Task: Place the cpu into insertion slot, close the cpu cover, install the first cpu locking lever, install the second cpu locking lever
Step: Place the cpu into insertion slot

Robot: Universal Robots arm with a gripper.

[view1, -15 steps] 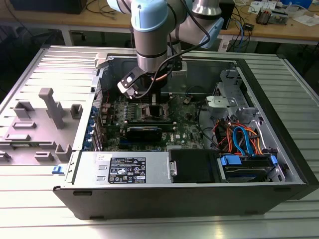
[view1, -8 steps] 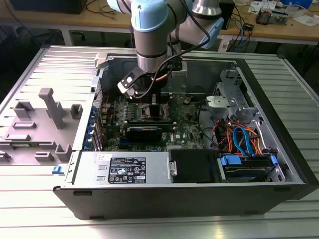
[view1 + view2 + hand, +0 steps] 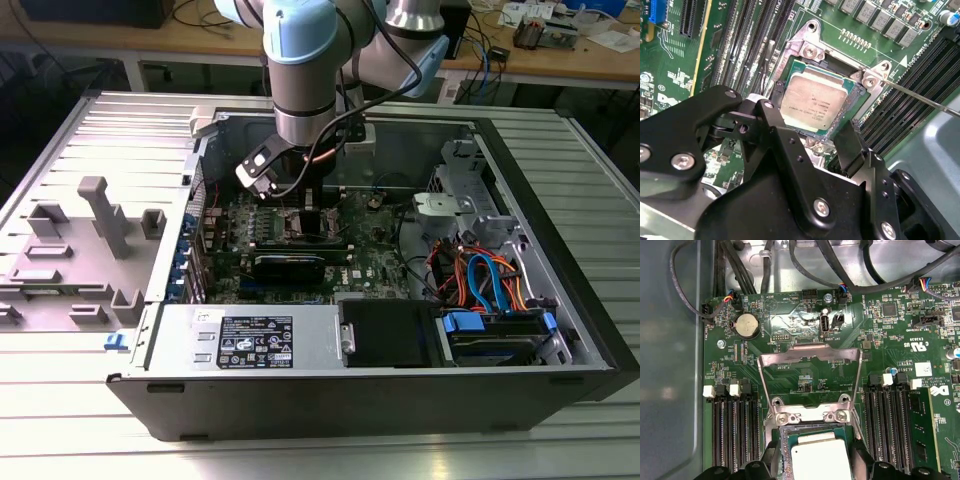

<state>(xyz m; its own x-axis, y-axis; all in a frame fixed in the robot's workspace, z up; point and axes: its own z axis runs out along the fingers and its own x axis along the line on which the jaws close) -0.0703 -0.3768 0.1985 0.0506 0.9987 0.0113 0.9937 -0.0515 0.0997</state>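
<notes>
Silver-grey chip [image 3: 820,460] lies flat in the socket [image 3: 802,50], directly beneath the hand [image 3: 816,465], whose fingers [image 3: 771,462] stand apart on either side of it without clearly gripping, while the metal cover [image 3: 810,356] stands flipped open just beyond the socket's hinge edge, towards the coin battery [image 3: 746,325]
</notes>
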